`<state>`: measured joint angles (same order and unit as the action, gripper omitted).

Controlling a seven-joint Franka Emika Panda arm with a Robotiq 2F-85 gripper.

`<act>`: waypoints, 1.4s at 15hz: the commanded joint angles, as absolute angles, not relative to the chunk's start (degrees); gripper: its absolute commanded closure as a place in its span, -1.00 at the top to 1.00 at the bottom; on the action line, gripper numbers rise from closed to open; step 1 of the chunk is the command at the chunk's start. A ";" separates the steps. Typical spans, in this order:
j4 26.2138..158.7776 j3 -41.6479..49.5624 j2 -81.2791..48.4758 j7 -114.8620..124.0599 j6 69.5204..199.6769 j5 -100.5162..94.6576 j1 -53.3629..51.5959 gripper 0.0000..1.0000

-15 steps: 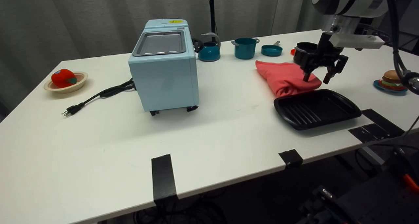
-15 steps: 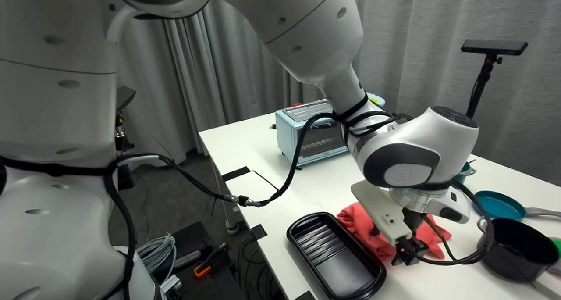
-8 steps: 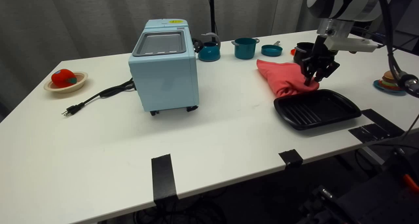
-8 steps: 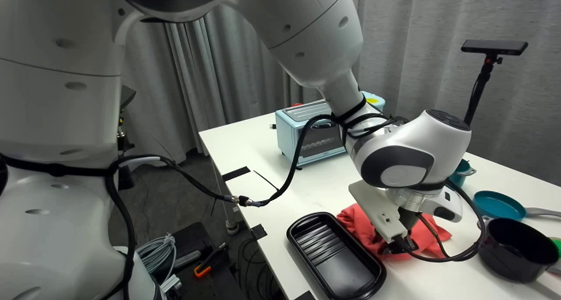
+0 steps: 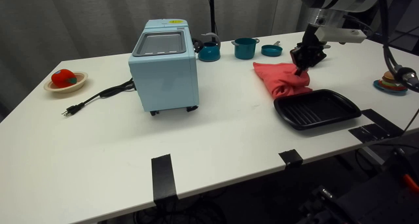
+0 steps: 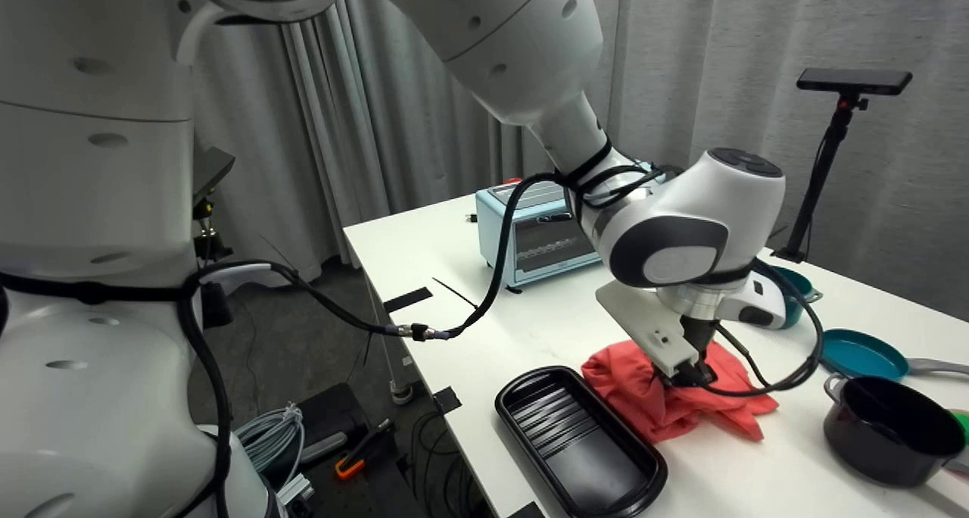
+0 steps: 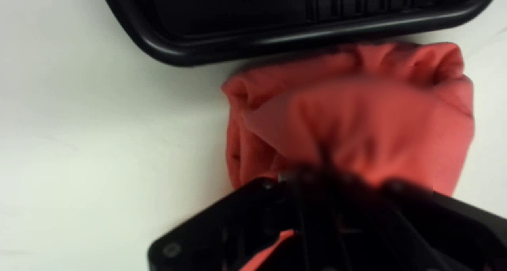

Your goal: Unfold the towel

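Observation:
The coral-red towel [image 5: 275,78] lies as a crumpled bundle on the white table, beside the black grill pan [image 5: 327,106]. In both exterior views my gripper [image 5: 298,73] stands over the towel, its fingertips at the cloth. Seen from the wrist, folds of the towel [image 7: 400,124] gather toward the gripper [image 7: 326,174], whose black fingers are brought together on a raised pinch of it. The fingertips are blurred and partly buried in cloth. An exterior view shows the towel [image 6: 624,385] partly covered by the wrist, with a loose corner spread toward the black pot.
The grill pan's rim [image 7: 277,41] runs close along one side of the towel. A black pot [image 6: 893,435] and a teal pan [image 6: 863,354] stand nearby. Farther off are a light blue toaster oven [image 5: 167,80], a teal pot [image 5: 245,48] and a toy burger [image 5: 391,80].
My gripper has moved from above the towel's edge onto the cloth, and its fingers have closed. The gripper has risen slightly and shifted away from the pan, drawing the towel's edge with it.

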<state>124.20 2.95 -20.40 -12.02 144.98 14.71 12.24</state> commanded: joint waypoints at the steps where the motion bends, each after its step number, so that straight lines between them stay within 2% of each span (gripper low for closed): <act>1: 127.62 -0.13 -15.37 -14.89 150.78 14.10 10.11 -0.98; 9: 130.81 -11.20 -12.36 -27.12 162.97 18.66 8.00 -0.98; 15: 128.67 -18.75 -13.98 -38.86 157.66 27.83 10.35 -0.98; 16: 128.15 -19.01 -14.10 -40.22 155.36 29.47 10.51 -0.83; 17: 127.67 -18.60 -14.24 -40.73 153.00 30.40 10.23 -0.37; 19: 127.15 -16.84 -14.32 -40.66 149.68 30.60 9.15 -0.25; 21: 126.61 -15.28 -14.33 -40.03 147.20 29.91 8.63 0.05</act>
